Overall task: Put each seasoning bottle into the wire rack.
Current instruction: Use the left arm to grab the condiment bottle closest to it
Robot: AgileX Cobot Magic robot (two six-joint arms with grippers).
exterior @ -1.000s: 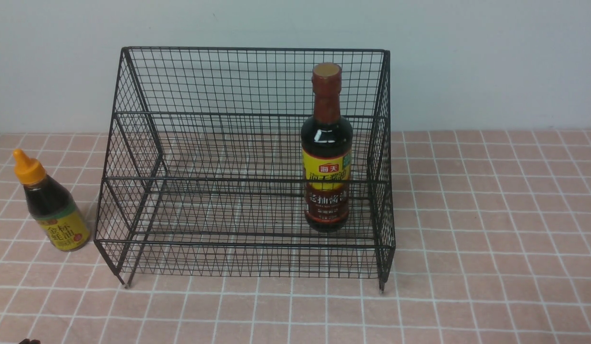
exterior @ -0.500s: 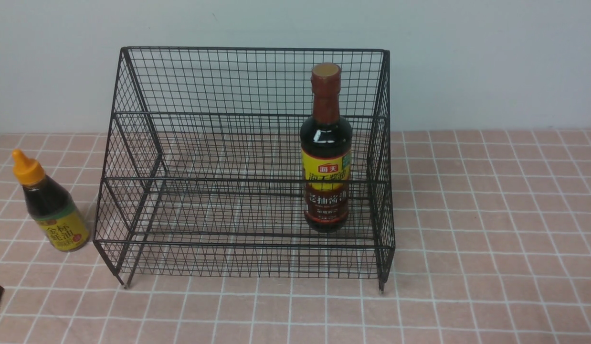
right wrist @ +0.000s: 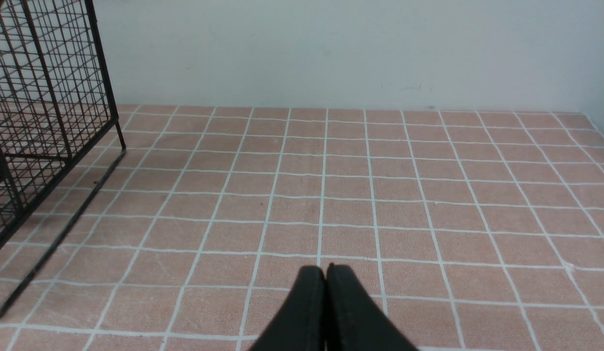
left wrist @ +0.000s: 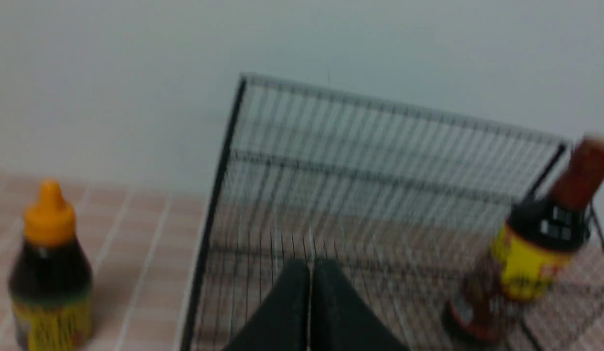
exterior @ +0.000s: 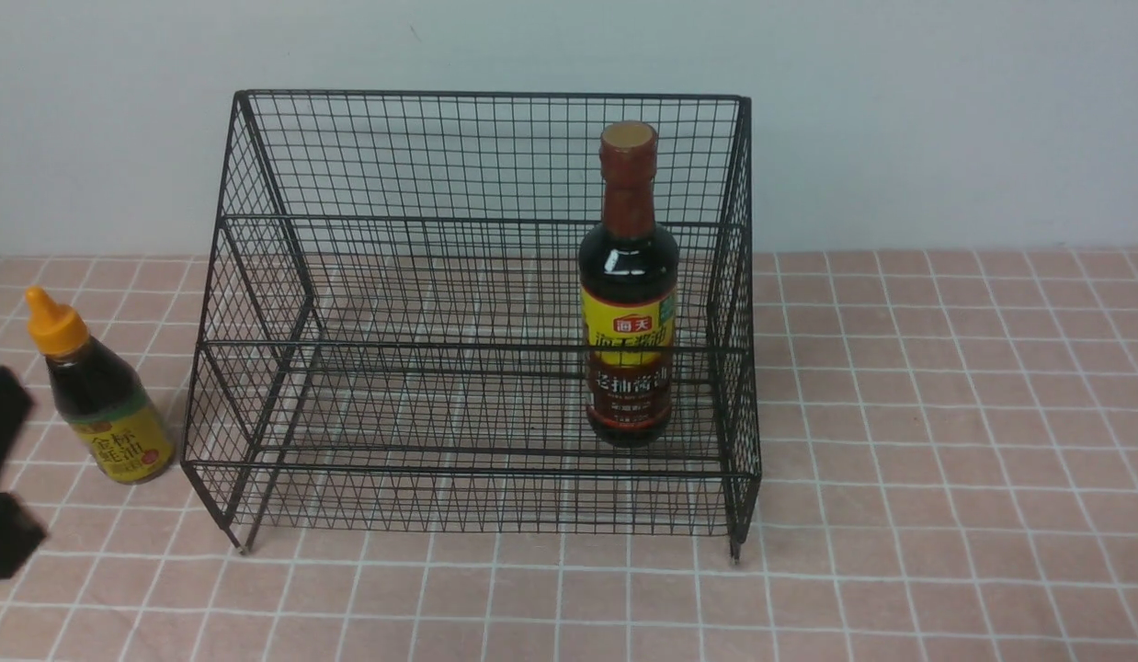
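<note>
- My left gripper [left wrist: 310, 265]: the two black fingers are pressed flat together with nothing between them. In the front view its dark parts show at the left edge, close beside the short bottle but not touching it.
- My right gripper [right wrist: 325, 268]: likewise clenched on nothing, hanging over bare surface to the right of the rack and well apart from both bottles.
- Short squat dark-liquid bottle with orange nozzle cap and yellow-green label [exterior: 105, 405]: upright on the table, outside the rack, just off its left side wall. Not yet in the rack.
- Tall dark-liquid bottle with brown-red cap and yellow-and-brown label [exterior: 629, 303]: upright inside the rack, on the lower front tier, near the right side wall. Label faces me.
- Large black wire-mesh two-tier stepped rack [exterior: 486, 94]: on its short legs, open front towards me, back towards the wall. I see only the tall bottle inside.
- Pink tiled-pattern table surface with white grid lines [exterior: 946, 414]: carries the rack and the short bottle.
- Plain pale wall [exterior: 900, 119]: behind the table.
</note>
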